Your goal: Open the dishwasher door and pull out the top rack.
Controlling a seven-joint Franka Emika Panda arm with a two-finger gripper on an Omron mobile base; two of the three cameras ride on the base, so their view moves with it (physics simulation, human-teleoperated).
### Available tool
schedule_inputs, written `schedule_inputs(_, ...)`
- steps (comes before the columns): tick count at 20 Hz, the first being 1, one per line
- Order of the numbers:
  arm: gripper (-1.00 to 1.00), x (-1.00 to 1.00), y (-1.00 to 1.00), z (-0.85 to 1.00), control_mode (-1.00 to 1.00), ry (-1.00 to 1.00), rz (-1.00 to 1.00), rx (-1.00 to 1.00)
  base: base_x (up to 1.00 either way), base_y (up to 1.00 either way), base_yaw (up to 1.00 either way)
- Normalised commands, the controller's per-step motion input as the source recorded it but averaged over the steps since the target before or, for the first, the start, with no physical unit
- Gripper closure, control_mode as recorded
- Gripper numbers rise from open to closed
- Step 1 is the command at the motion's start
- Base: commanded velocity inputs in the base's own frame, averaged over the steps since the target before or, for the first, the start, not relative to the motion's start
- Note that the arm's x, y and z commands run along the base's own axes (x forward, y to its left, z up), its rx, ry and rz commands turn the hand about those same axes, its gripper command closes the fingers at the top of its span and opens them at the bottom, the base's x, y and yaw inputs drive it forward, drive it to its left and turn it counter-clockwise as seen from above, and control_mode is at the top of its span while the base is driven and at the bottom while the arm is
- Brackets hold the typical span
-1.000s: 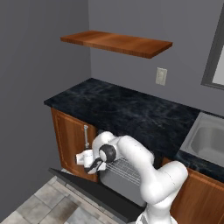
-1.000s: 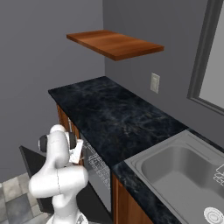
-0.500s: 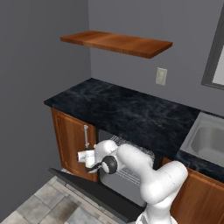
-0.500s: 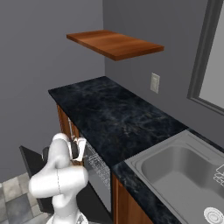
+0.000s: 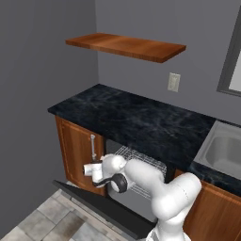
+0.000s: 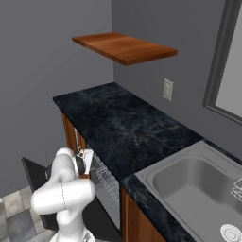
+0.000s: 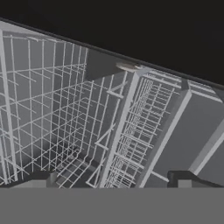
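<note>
The dishwasher door point(image 5: 96, 201) is a dark flat panel folded down and open over the floor, also seen as the dishwasher door point(image 6: 34, 176) at the left. The top rack point(image 5: 143, 161), a silver wire basket, shows in the opening under the counter; from the other side the top rack point(image 6: 103, 174) pokes a little past the cabinet front. My gripper point(image 5: 94, 172) hovers open at the rack's left front corner, above the door. Its fingertips point(image 7: 43, 178) stand wide apart in the hand view, with the rack's wire grid point(image 7: 65, 113) close ahead and nothing between them.
A black stone counter point(image 5: 136, 120) runs above the dishwasher, with a steel sink point(image 6: 189, 182) at the right. A reddish-brown cabinet door point(image 5: 75, 150) with a silver handle stands left of the opening. A wooden shelf point(image 5: 127, 46) hangs on the wall. Grey floor tiles point(image 5: 52, 221) lie below.
The forearm has dropped lower, uncovering more of the wire rack. The hand has edged slightly toward the rack's corner. The jaws stayed wide open.
</note>
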Motion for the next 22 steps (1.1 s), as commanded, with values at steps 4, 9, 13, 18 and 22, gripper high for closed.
schedule_inputs(4,-1.00,-0.01,0.00,0.00,-1.00,0.00,0.00,-0.01,0.00,0.00,0.00)
schedule_inputs(9,-1.00,-0.15,0.00,0.00,-1.00,0.00,0.00,0.00,0.00,0.00,0.00)
schedule_inputs(13,-1.00,-0.13,0.00,0.00,-1.00,0.00,0.00,0.00,0.00,0.00,0.00)
schedule_inputs(18,-1.00,-0.15,0.00,0.19,-1.00,-0.04,0.00,0.00,0.00,0.00,0.00)
schedule_inputs(22,-1.00,-0.25,0.00,0.27,-1.00,-0.10,0.00,0.00,0.00,0.00,0.00)
